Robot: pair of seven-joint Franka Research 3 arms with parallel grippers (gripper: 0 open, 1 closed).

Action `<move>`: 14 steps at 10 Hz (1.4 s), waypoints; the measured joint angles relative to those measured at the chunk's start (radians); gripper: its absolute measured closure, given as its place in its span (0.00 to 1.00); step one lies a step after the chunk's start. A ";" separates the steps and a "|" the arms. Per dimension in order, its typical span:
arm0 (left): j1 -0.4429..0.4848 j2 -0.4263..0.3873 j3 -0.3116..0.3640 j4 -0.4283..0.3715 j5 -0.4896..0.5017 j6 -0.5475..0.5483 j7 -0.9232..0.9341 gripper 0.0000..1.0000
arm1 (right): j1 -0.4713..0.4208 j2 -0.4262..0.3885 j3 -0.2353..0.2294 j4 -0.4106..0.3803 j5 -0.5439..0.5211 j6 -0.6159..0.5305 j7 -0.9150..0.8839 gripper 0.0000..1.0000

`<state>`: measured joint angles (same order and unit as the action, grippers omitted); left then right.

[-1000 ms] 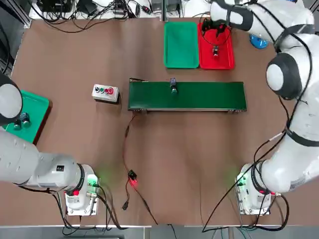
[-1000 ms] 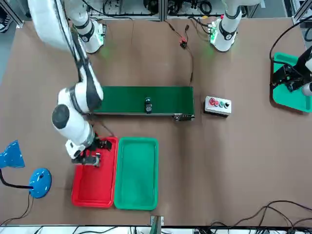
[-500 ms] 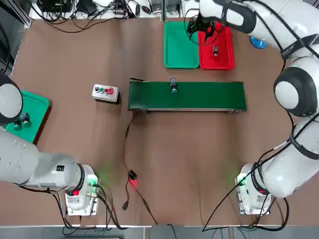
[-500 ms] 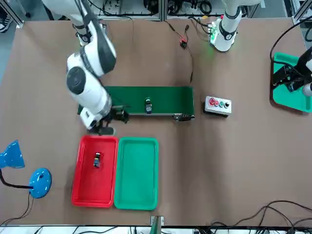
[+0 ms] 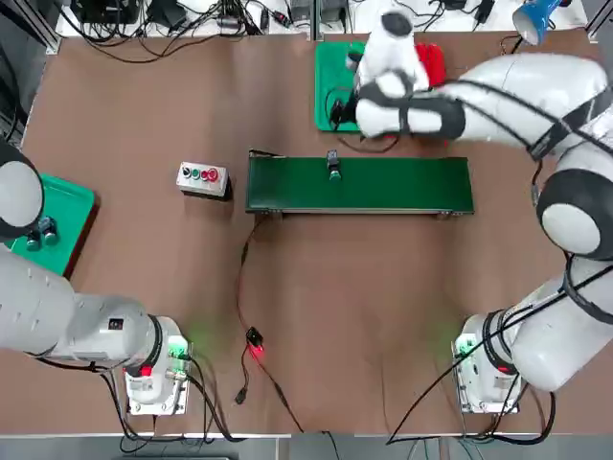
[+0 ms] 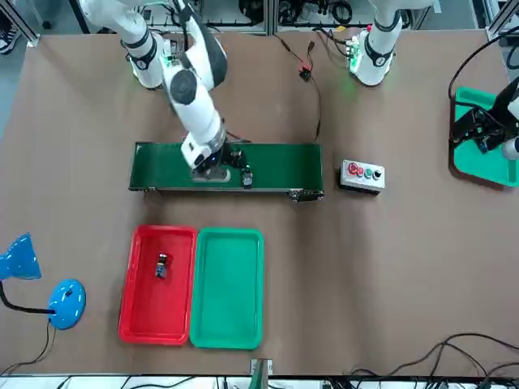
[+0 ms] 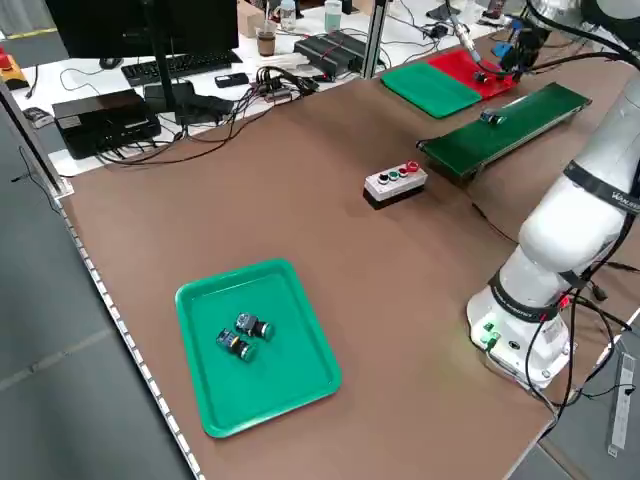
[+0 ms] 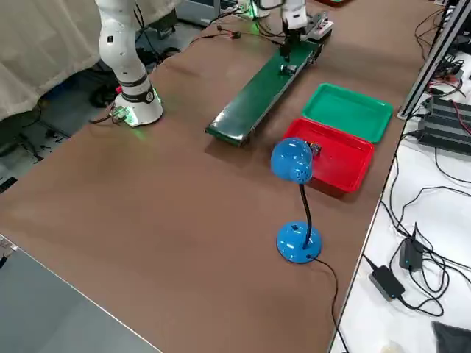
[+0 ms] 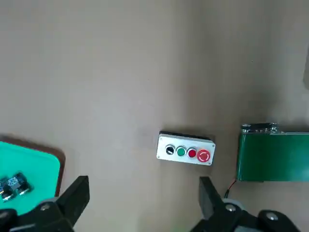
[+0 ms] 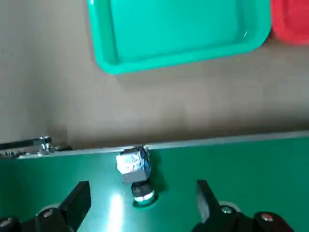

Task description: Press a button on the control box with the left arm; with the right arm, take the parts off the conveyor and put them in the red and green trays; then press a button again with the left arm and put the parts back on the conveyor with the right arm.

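Part (image 10: 133, 164) on conveyor (image 6: 276, 166), right pincer (image 10: 140, 203) open above it

**Matt bench, glossy plastic**

The bench (image 5: 144, 105) has a matt brown top. The green tray (image 10: 178, 29) and red tray (image 6: 158, 284) look like smooth, glossy plastic. The conveyor (image 10: 217, 164) belt is smooth green with a metal edge rail. The robot arm (image 5: 517, 86) shells are glossy white.

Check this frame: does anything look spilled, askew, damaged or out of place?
Nothing stands out. One part lies in the red tray, another part sits on the conveyor under the open right gripper.
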<state>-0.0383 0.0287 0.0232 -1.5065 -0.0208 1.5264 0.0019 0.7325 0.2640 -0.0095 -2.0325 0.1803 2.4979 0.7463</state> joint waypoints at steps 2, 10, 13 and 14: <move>0.000 0.000 0.000 0.000 0.000 0.000 0.000 0.00 | 0.054 0.001 -0.001 -0.036 0.000 0.066 0.065 0.03; 0.001 0.000 0.001 0.000 0.000 0.000 0.000 0.00 | 0.104 0.150 -0.008 -0.019 -0.010 0.213 0.107 0.08; 0.000 0.000 0.000 0.000 0.000 0.000 0.000 0.00 | 0.104 0.155 -0.020 -0.003 -0.034 0.213 0.106 0.16; -0.001 0.000 0.000 0.000 0.000 0.000 0.000 0.00 | 0.105 0.157 -0.026 0.001 -0.046 0.213 0.106 0.17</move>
<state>-0.0388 0.0287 0.0228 -1.5065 -0.0208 1.5264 0.0018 0.8370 0.4208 -0.0351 -2.0313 0.1339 2.7105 0.8520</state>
